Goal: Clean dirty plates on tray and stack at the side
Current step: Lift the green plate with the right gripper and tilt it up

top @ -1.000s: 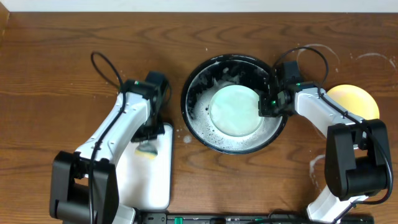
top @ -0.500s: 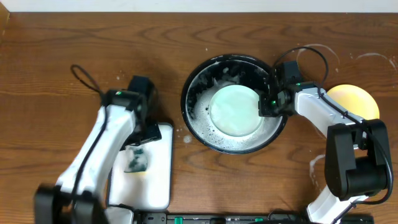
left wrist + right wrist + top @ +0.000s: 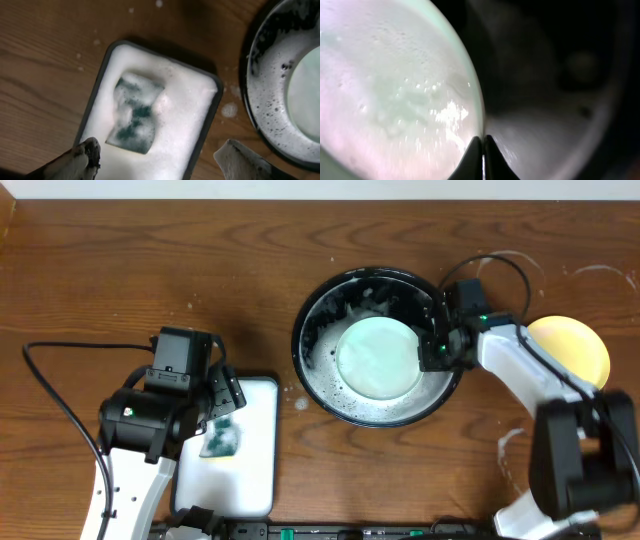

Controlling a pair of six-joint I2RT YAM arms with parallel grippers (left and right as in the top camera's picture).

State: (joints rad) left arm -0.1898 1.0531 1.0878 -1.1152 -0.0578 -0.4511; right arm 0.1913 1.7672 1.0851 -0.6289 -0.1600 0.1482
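A pale mint-green plate point(image 3: 375, 360) lies in the suds of the black tray point(image 3: 300, 340). My right gripper point(image 3: 433, 350) reaches in over the tray's right rim. In the right wrist view it point(image 3: 481, 145) is shut, fingertips pinched at the edge of that plate point(image 3: 395, 90). A yellow plate point(image 3: 575, 345) rests on the wood to the right, among white soap stains point(image 3: 515, 442). My left gripper point(image 3: 160, 160) hangs open and holds nothing, above the far end of a foam-filled tray where a green sponge point(image 3: 135, 112) lies.
The white foam tray point(image 3: 255, 465) sits left of the black tray, and my left arm point(image 3: 150, 420) covers its left side. A cable point(image 3: 60, 395) loops over the wood at the far left. Soap ring marks point(image 3: 600, 272) show at the back right.
My left gripper has opened, let the sponge go onto the foam tray, and risen. The right arm has just begun to move; the plate has not moved.
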